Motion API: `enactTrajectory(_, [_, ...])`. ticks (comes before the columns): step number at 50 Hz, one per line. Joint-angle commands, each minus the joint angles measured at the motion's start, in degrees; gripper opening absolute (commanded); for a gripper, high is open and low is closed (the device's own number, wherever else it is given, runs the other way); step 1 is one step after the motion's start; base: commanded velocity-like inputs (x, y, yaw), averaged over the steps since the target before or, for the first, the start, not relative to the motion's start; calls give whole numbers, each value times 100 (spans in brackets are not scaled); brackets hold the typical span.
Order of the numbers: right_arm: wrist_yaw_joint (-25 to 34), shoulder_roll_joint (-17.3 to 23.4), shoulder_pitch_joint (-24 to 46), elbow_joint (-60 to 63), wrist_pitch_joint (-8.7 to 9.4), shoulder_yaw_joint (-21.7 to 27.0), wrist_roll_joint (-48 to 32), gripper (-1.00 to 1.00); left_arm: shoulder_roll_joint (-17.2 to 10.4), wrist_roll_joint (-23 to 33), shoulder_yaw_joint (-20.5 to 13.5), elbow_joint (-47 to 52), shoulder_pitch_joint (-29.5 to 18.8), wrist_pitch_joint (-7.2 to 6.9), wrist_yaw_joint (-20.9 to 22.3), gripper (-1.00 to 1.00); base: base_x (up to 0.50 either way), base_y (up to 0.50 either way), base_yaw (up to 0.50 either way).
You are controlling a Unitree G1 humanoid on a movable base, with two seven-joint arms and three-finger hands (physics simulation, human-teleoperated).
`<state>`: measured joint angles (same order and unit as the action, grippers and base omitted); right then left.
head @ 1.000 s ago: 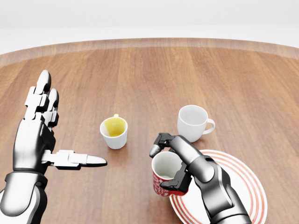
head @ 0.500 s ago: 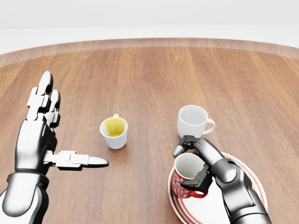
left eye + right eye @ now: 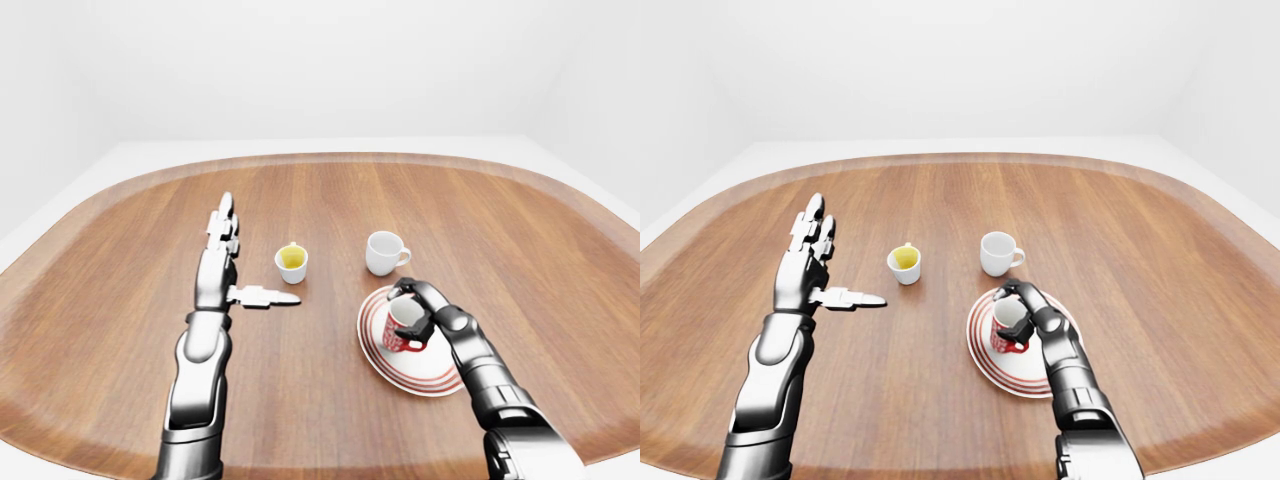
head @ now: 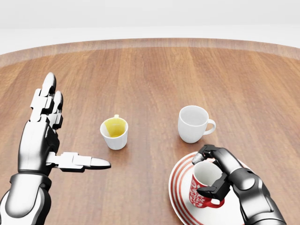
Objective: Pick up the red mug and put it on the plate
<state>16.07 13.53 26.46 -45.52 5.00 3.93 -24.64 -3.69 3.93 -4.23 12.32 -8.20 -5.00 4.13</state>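
The red mug [image 4: 202, 190], red with a white pattern and a white inside, is upright over the red-striped white plate [image 4: 180, 187] at the lower right of the head view. My right hand [image 4: 216, 174] is shut on the mug, fingers round its rim and side. I cannot tell whether the mug rests on the plate or hangs just above it. My left hand [image 4: 47, 136] is open and empty at the left, fingers straight and thumb pointing right, above the table.
A white cup with a yellow inside [image 4: 114, 132] stands left of the plate. A plain white mug [image 4: 193, 123] stands just above the plate, close to my right hand. The wooden table [image 4: 154, 79] has a rounded rim, seen in the eye views.
My right hand has carried the red mug to the right, from beside the plate's left edge to over the plate. My left hand has drifted slightly to the right.
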Motion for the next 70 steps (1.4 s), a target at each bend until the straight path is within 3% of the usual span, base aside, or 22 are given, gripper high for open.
enactTrajectory(1, [-141, 153, -82, -14, 0, 105, 346, -100, 11, 12, 12, -22, 10, 0, -2, 100, 0, 0, 0])
enactTrajectory(27, [93, 283, -464, 1034, 0, 290, 302, -100, 31, 32, 45, -18, 25, 0, -12, 100, 0, 0, 0])
enactTrajectory(50, [111, 349, -578, 1122, 0, 373, 269, -100, 50, 64, 86, 41, 40, 0, -14, 100, 0, 0, 0])
enactTrajectory(51, [87, 346, -553, 1065, 0, 363, 259, -5, 50, 67, 87, 65, 45, 0, -10, 100, 0, 0, 0])
enactTrajectory(52, [80, 345, -546, 1051, 0, 362, 258, 14, 50, 68, 87, 70, 46, 0, -9, 100, 0, 0, 0])
enactTrajectory(53, [74, 344, -534, 1028, 0, 358, 256, 100, 50, 69, 85, 74, 47, 0, -8, 100, 0, 0, 0])
enactTrajectory(70, [42, 323, -504, 964, 0, 327, 247, 100, 53, 77, 85, 101, 42, 0, -4, 100, 0, 0, 0])
